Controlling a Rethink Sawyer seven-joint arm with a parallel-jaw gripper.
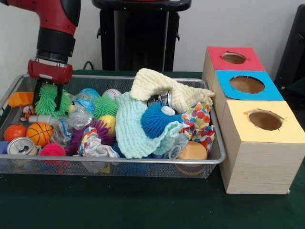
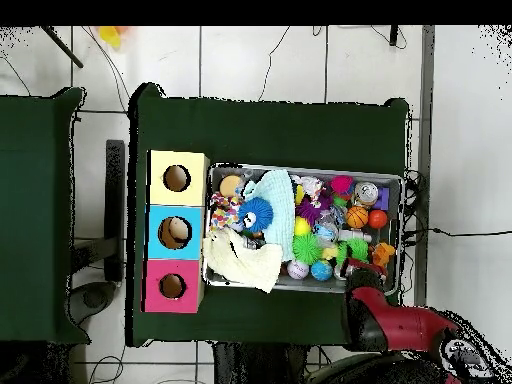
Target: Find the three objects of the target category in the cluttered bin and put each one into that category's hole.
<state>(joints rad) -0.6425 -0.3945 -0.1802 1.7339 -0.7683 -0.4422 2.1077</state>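
The wire mesh bin (image 1: pixel 215 143) is full of clutter. A small striped plush piece with an orange plastic toy above it lies at the bin's left end; it looks like the tiger. The orange toy also shows as an orange patch in the overhead view (image 2: pixel 383 256). No teddy bear or third plush shows. My gripper (image 1: pixel 49 102) reaches down into the left end of the bin, just right of the tiger. Its fingers (image 1: pixel 58 98) stand apart around a green spiky ball (image 1: pixel 45 101). In the overhead view my arm (image 2: pixel 400 325) partly covers the gripper.
Three wooden boxes with round holes stand right of the bin: red top (image 1: pixel 234 58), blue top (image 1: pixel 247 85), yellow top (image 1: pixel 265 120). In the bin lie a yellow cloth (image 1: pixel 157 86), a mint knit cloth (image 1: pixel 131 126), a blue spiky ball (image 1: pixel 155 119), a small basketball (image 1: pixel 39 133) and a can (image 1: pixel 21 146).
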